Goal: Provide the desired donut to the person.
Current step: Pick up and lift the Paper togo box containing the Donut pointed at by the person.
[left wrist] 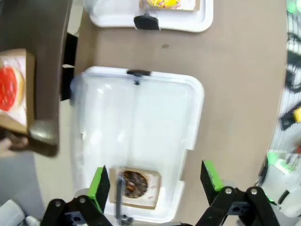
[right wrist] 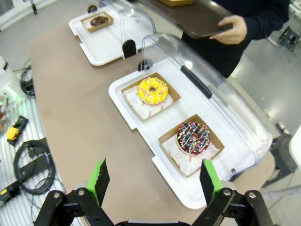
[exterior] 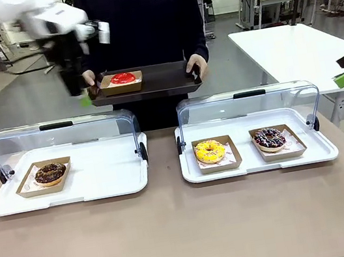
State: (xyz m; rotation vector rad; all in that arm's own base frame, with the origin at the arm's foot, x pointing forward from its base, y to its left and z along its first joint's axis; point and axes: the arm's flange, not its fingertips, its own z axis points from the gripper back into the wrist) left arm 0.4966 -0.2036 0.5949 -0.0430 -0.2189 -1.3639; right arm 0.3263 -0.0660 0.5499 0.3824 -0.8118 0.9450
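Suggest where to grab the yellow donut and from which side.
Probably pinch the near wall of its cardboard tray, not the sprinkled donut itself: the tray is shallow and open-topped. Come from above on the robot's side, since the raised clear lid blocks the far side.

right pincer [exterior: 339,72] half off-frame at edge; left arm [exterior: 55,19] a blur

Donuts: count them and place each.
4. Red donut on the tray the person holds; chocolate donut in the left case; yellow donut and sprinkled donut in the right case. None looks hidden.
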